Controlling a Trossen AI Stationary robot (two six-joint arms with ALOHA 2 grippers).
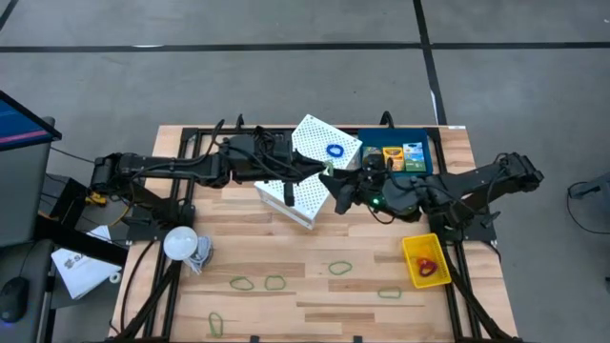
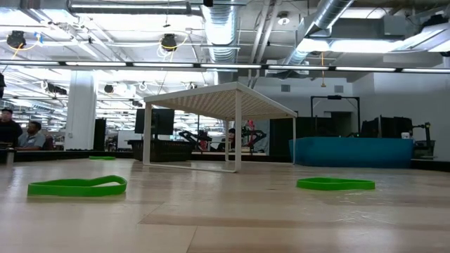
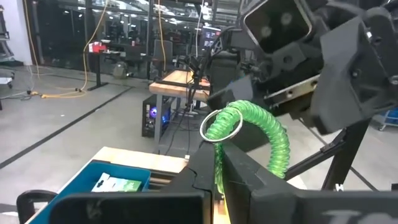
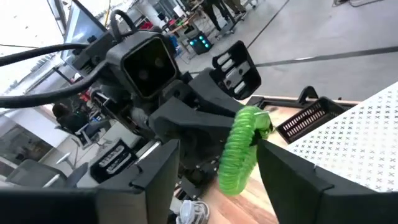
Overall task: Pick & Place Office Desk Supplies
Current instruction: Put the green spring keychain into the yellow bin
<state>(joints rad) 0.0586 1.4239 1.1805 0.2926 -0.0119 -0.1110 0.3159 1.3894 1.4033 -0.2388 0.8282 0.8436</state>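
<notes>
High view: both arms meeting mid-counter (image 1: 286,314) beside white perforated shelf (image 1: 313,167); blue band (image 1: 335,150) lying on shelf, crayon packs (image 1: 393,157) sitting in blue tray (image 1: 434,143), yellow tray (image 1: 426,260) near right edge.

Low view: green bands (image 2: 77,186) lying flat on counter.

Left wrist: left gripper (image 3: 217,165) clenching green coil (image 3: 249,134).

Right wrist: right gripper (image 4: 217,163) standing released, fingers straddling coil.

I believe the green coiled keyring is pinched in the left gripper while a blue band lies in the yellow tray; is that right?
Not quite. The high view shows a red item in the yellow tray; the blue band lies on the white perforated stand. The green coiled keyring is indeed pinched in the left gripper, as the left wrist view shows.
</notes>
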